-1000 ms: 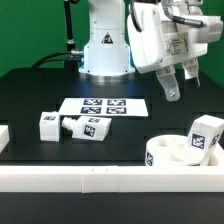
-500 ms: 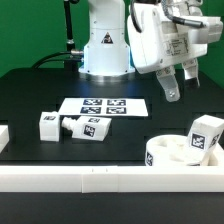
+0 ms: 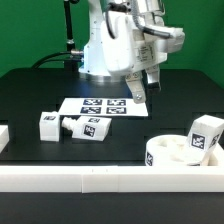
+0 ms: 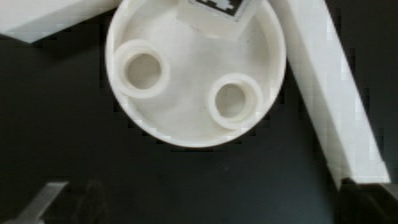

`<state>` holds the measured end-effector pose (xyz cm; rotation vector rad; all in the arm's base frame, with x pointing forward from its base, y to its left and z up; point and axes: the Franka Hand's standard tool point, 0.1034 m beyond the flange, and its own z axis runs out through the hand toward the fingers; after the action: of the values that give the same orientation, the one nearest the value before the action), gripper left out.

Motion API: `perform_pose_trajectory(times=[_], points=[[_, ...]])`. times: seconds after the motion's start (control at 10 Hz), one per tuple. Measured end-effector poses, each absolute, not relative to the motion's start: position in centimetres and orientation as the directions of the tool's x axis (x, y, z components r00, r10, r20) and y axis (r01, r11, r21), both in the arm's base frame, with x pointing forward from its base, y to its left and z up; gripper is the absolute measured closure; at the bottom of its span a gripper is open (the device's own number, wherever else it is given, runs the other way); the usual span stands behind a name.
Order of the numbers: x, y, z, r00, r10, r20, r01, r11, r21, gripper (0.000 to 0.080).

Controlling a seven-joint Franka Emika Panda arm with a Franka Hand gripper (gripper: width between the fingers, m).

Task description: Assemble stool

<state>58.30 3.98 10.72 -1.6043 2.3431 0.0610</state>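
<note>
- gripper (image 3: 141,90) hangs from the white arm (image 3: 112,40) at about 1 o'clock from the middle of the exterior view. its two white fingers are spread wide with nothing between them.
- its lower fingertip shows over the 3 o'clock end of the marker board (image 3: 95,106), which lies flat on the black table (image 3: 30,90) near the middle. whether it touches the board i cannot tell.
- the seat (image 3: 165,157), a thick round white disc, sits at 4 o'clock in the exterior view. it is well apart from the gripper and just behind the long white rail (image 3: 90,180) along the 6 o'clock edge.
- one leg (image 3: 206,136) leans to the right at the seat's 2 o'clock side, its tag facing the camera. i cannot tell whether it is pushed fully home.
- two more lie on the table at 8 o'clock, just beside each other: a leg (image 3: 50,123) on the outer side, and a leg (image 3: 90,128) nearer the middle showing its tag.
- in the wrist view the seat (image 4: 187,125) fills much of the picture, with two round sockets (image 4: 143,68) facing the camera.
- the rail (image 4: 329,90) runs just beside the seat's rim there.
- a blurred fingertip (image 4: 45,205) shows at a corner of that view.
</note>
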Motion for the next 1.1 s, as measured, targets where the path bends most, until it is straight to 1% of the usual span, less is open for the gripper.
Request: perform_pose_trajectory(times=[0.1,0.3,0.4,0.5,0.6,0.7,0.8,1.1], points=[[58.27,3.98,10.68,-0.331,-0.905,-0.269,-0.917,0.375,-0.132,0.0151],[58.25,3.93,10.62,-0.105,-0.968,-0.228,-0.97,0.15,-0.191,0.0151],[58.15,3.95,10.54,0.021,-0.98,-0.197,-0.978,0.02,-0.207,0.0151],[58.04,4.1,10.46,0.188,-0.971,-0.15,-0.966,-0.156,-0.204,0.0151],[58.38,4.36,10.63,0.384,-0.919,-0.086,-0.91,-0.362,-0.201,0.0151],[58.72,4.51,10.71,0.512,-0.857,-0.054,-0.847,-0.493,-0.201,0.0151],[58.85,4.41,10.68,0.61,-0.791,-0.029,-0.779,-0.593,-0.206,0.0151],[58.81,4.3,10.63,0.8,-0.599,0.028,-0.582,-0.787,-0.205,0.0151]])
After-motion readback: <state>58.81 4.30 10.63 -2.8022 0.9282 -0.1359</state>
